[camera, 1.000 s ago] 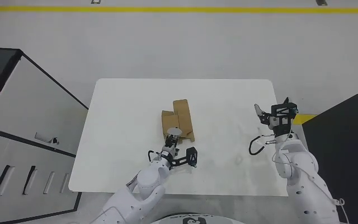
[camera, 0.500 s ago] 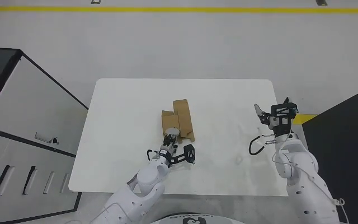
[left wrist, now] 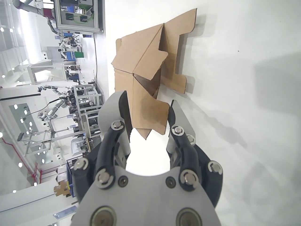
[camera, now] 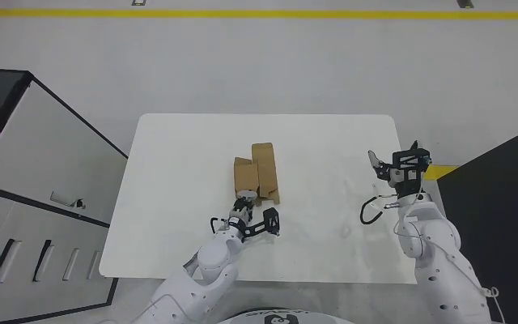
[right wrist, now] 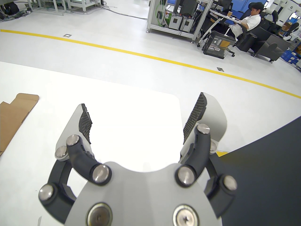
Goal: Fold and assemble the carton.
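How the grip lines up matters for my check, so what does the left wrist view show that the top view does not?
Left wrist view, not the top: a flap of the brown cardboard carton sits between the fingers of the partly closed left pincer, and raised panels leave a dark hollow. Top view, not the left wrist: the whole outline of the white rectangular table, and the open right pincer by its edge, apart from the carton. Both: the carton lying on the table, with the left pincer at its near end.

A white table with rounded corners holds a partly folded brown cardboard carton near its middle.
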You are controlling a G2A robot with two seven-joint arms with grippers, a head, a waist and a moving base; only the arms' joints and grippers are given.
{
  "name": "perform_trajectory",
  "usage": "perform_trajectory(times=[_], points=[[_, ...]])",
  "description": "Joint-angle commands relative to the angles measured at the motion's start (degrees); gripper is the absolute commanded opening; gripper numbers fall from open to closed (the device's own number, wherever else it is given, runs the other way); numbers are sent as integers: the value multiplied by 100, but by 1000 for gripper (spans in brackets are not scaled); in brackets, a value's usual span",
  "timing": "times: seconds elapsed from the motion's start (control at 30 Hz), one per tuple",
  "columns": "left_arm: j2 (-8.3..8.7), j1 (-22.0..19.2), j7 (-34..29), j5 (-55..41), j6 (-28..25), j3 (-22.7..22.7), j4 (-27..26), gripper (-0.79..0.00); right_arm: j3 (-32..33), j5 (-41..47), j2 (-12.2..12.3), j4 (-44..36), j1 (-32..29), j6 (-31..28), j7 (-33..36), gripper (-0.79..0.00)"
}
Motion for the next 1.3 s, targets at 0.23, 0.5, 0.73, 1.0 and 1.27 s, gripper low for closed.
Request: perform_trajectory(times=[0.23, 0.5, 0.73, 1.0, 1.27], points=[[-34, 18, -79, 260, 8, 62, 95, -416, 0, 0, 0, 0, 0, 0, 0, 0], [-85, 8, -156, 283, 202, 71, 191, -336, 0, 0, 0, 0, 0, 0, 0, 0], [-158, -46, -249, 224, 488, 117, 361, -329, 0, 0, 0, 0, 0, 0, 0, 0], [-218, -85, -243, 121, 745, 78, 422, -785, 0, 0, 0, 0, 0, 0, 0, 0], [-184, 80, -96, 213, 791, -141, 60, -785, 0, 0, 0, 0, 0, 0, 0, 0]])
